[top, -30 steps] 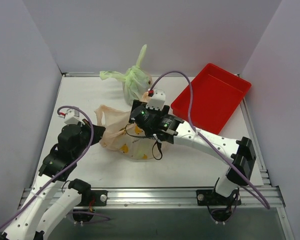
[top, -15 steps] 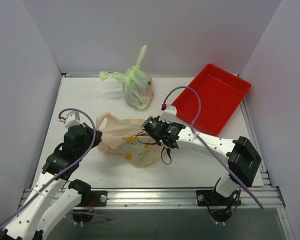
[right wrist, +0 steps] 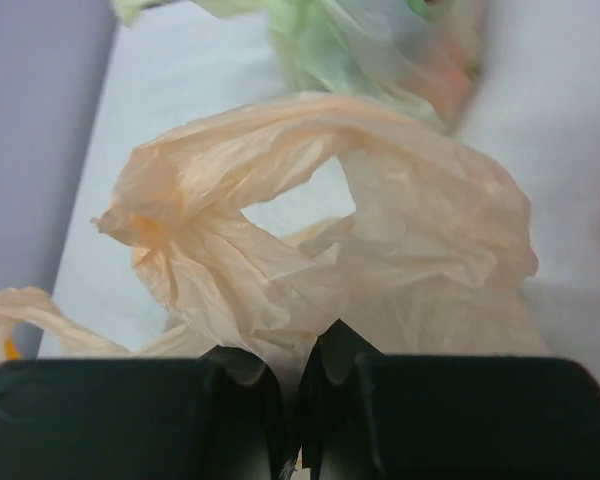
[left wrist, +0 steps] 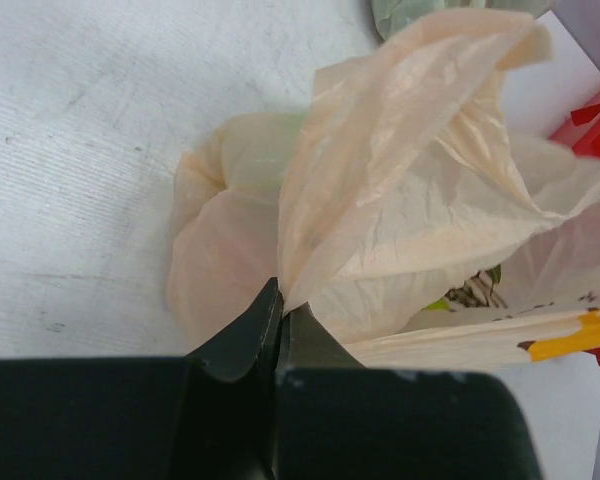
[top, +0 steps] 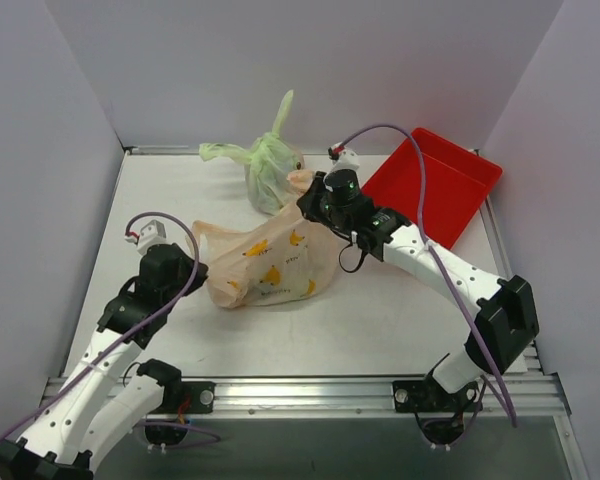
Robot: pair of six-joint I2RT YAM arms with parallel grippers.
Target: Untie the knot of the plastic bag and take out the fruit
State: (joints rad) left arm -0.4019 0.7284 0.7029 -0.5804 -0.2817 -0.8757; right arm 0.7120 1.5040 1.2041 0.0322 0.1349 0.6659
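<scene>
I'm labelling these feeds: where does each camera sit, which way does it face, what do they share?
Top: fixed above, behind the arms, looking down at the table; both arms show, holding the orange bag.
Left wrist: on the left arm, looking past the left pincer, shut on the bag.
Right wrist: likewise past the right pincer, shut on it, toward the green bag.
All share the orange bag.

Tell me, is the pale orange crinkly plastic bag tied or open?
Open: left gripper and right gripper stretch the bag's mouth apart.
</scene>
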